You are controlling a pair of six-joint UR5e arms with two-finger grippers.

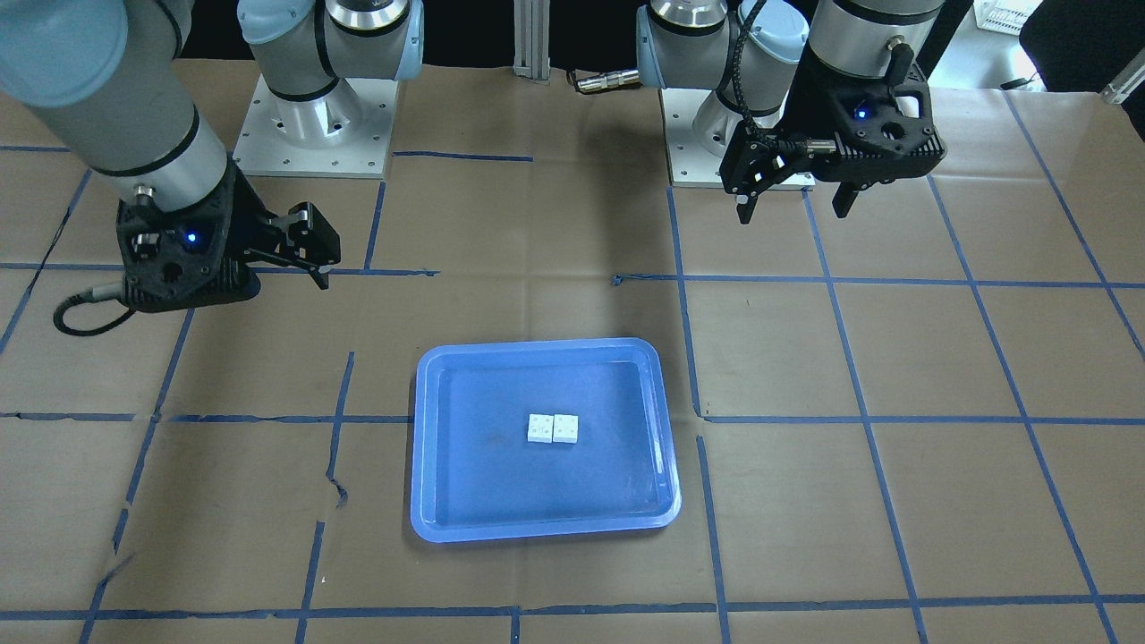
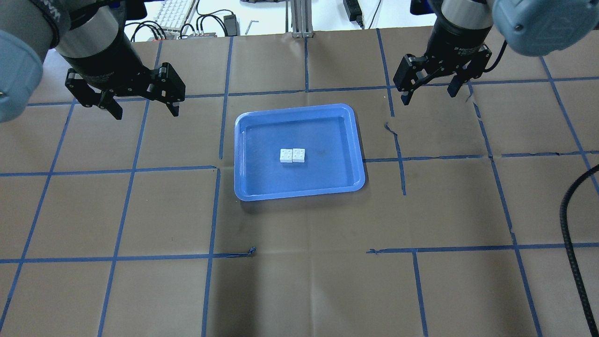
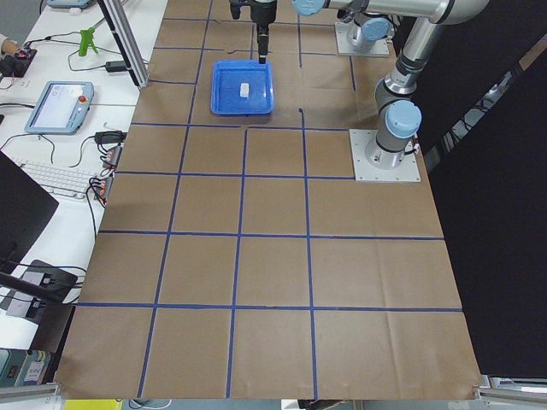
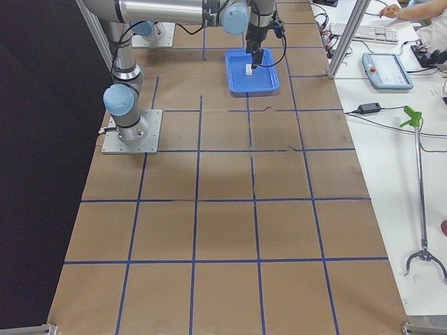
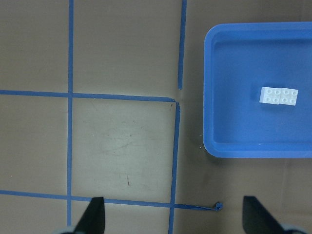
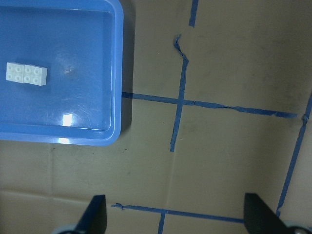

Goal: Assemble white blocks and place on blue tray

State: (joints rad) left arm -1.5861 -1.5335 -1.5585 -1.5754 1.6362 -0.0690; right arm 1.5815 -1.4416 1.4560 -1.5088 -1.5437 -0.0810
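White blocks (image 2: 292, 155) studs up, touching side by side mid blue tray (image 2: 238, 159) on the desk (image 2: 299, 281): looks delivered. Left fingers (image 2: 114, 110) at ten o'clock and right fingers (image 2: 405, 98) at two, spread wide, empty, left parked clear, right still moving away. Cannot tell whether truly joined or merely abutting.

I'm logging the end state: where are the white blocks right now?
In the overhead view the white blocks lie side by side, touching, near the middle of the blue tray, which sits about centre-view.
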